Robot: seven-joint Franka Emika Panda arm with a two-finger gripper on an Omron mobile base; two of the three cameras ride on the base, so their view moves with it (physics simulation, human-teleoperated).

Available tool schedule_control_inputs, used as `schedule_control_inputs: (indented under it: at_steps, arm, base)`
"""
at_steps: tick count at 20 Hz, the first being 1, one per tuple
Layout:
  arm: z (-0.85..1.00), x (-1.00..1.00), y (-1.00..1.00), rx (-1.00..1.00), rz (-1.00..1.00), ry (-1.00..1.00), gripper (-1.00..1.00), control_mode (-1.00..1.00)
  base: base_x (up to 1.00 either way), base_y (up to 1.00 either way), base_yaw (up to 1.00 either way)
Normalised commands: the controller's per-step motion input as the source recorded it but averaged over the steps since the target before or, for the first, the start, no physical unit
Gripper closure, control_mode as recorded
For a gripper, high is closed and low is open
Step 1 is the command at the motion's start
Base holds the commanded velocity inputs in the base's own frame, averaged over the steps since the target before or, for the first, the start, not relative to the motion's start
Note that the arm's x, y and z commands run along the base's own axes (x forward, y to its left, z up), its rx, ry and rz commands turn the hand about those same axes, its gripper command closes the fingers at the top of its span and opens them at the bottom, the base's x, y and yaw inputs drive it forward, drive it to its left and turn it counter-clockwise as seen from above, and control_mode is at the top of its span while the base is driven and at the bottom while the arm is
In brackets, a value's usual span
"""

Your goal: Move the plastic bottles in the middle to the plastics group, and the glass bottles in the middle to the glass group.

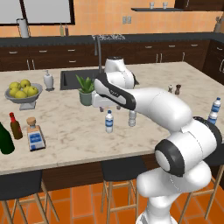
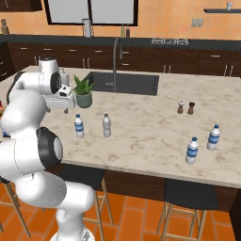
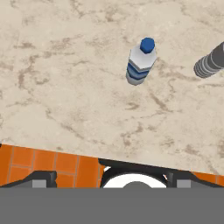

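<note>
Gripper: your gripper (image 3: 109, 179) hangs above the marble island counter (image 1: 78, 131) near its front edge, pointing down, jaws spread as wide as they go, with nothing between them.
Labelled bottle: the blue-labelled water bottle (image 3: 140, 63) stands upright at about 1 o'clock from the hand in the hand view. From the left base camera it (image 1: 109, 121) sits mid-counter, just below the hand.
Plain bottle: the slimmer greyish bottle (image 3: 211, 61) is at 2 o'clock in the hand view, just beside the labelled one and not touching it. In the right base view it (image 2: 107, 125) stands at 3 o'clock of the labelled bottle (image 2: 79, 126).
Plastics group: two blue-labelled bottles (image 2: 202, 143) stand at the right end of the counter, well apart from the middle pair.
Glass bottle: the square cork-stoppered bottle (image 1: 34, 134) already sits at the left end, just beside the red-capped sauce bottle (image 1: 15, 127) and the dark green wine bottle (image 1: 5, 140). You can judge that half done.
Handling: expect both plastic bottles to be light, tall, narrow and easy to tip, with thin walls that give under a hard squeeze.
Grasp point: take the labelled bottle across its body at the label band, below the shoulder, with the jaws level and centred, not on the cap.
Risk: the plain bottle is close, so a wide approach could knock it over.
Clutter: a potted plant (image 1: 86, 89) stands at 12 o'clock of the pair.
</note>
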Motion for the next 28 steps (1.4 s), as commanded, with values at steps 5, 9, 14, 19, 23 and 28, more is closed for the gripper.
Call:
schedule_control_inputs:
  at_steps: [5,9,14,19,23,28]
  arm:
    - [-0.39,0.54,-0.47,0.01,-0.06,0.13,-1.00,-1.00]
    - [-0.52,0.76,-0.01,0.00,0.00,0.02,-1.00,-1.00]
    - [-0.46,0.67,0.00,0.00,0.00,0.03,-1.00,-1.00]
    - [-0.17,0.15,0.09,-0.01,0.01,0.01,-1.00,-1.00]
    - [-0.41,0.32,0.06,-0.01,0.07,0.00,-1.00,-1.00]
    - [-0.40,0.23,0.00,-0.01,0.06,0.00,-1.00,-1.00]
  base:
    - [0.00,0.00,0.00]
    - [0.00,0.00,0.00]
    - [0.00,0.00,0.00]
    - [0.00,0.00,0.00]
    - [0.00,0.00,0.00]
    - [0.00,0.00,0.00]
